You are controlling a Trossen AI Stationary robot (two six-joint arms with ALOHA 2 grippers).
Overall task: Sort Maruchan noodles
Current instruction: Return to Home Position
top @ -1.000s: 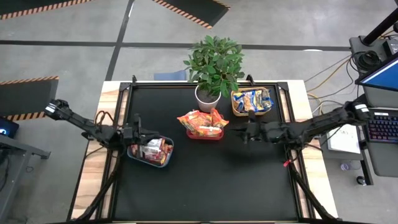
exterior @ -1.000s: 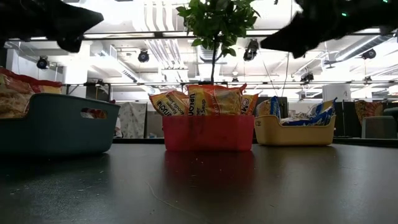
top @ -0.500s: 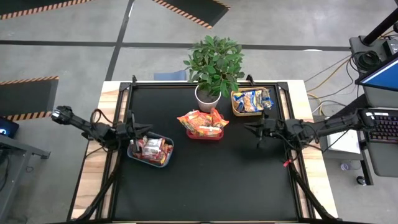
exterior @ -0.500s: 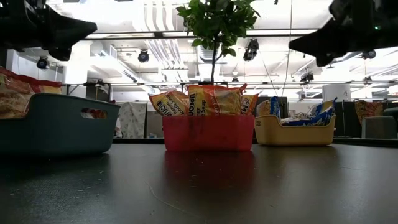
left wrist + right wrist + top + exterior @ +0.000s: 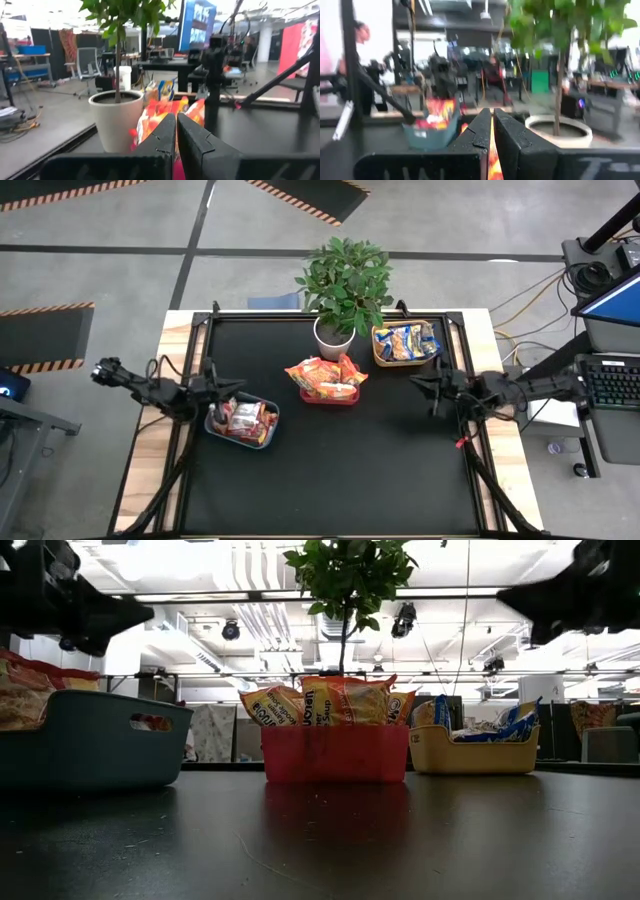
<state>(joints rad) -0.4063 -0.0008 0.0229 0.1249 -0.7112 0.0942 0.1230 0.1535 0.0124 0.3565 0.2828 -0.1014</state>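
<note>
At the table's left we see the left hand, fingers pressed together, beside the grey-blue bin of mixed noodle packets; orange packets fill the red bin, blue ones the yellow bin; the right hand, also pinched together, hovers far right.

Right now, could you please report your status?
Left gripper, right gripper shut, empty. Noodles in red bin, yellow bin, grey-blue bin. Potted plant beside yellow bin.
</note>
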